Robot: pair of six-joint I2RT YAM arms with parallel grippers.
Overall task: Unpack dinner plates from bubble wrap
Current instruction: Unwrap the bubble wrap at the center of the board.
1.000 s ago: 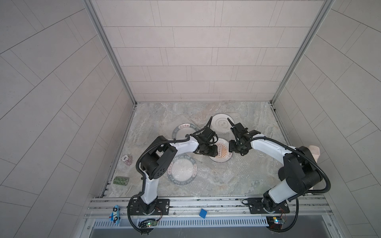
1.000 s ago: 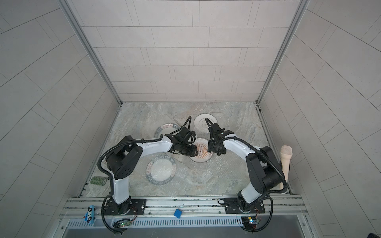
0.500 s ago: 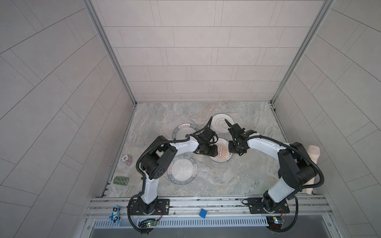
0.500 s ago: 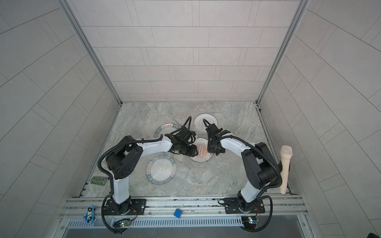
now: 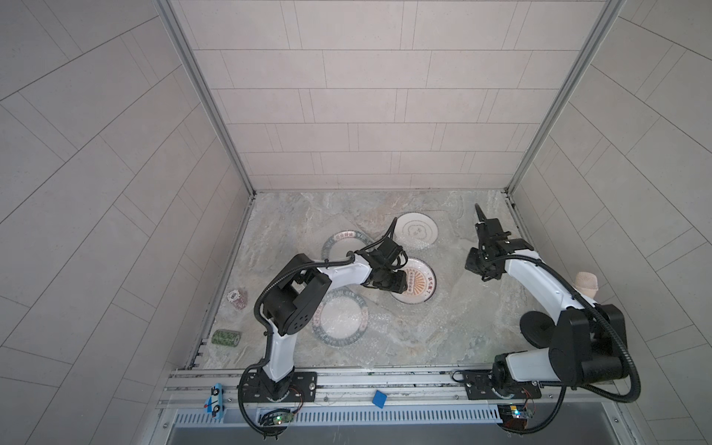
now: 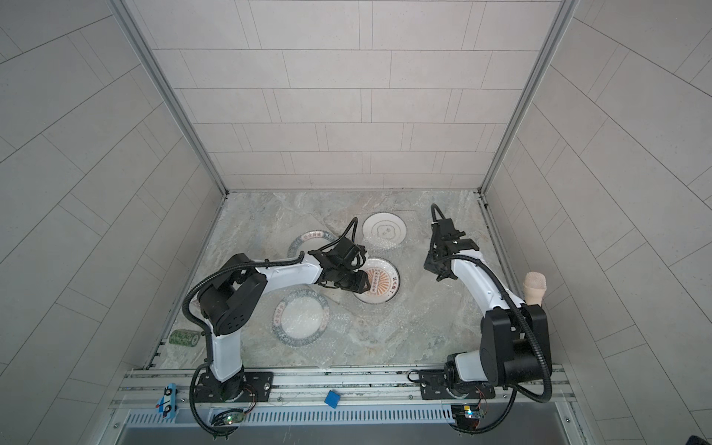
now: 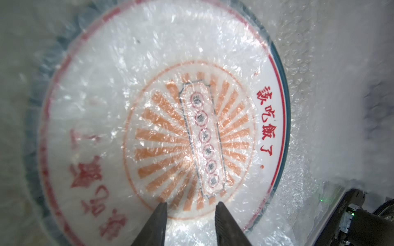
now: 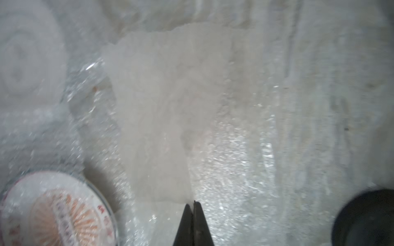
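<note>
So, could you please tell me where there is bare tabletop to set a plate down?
Two patches look bare: the far left corner, between the back wall and the far green-rimmed plate, and the near right stretch, between the sunburst plate and the front rail. The middle is crowded with plates and bubble wrap.

- Both top views sit high above the table's (image 5: pixel 289 223) near edge and look steeply down toward the tiled back wall (image 5: pixel 366 115). They are far off and show nearly the same whole scene.
- The left wrist view looks past the left gripper (image 7: pixel 191 203), very close onto the wrapped sunburst plate (image 7: pixel 164 132), which nearly fills the picture.
- The right wrist view looks down past the right gripper (image 8: pixel 193 202) onto bubble wrap (image 8: pixel 234 149) on the table. It is close and blurred.
- All four views share the sunburst plate: central in both top views, and at one corner of the right wrist view.
</note>
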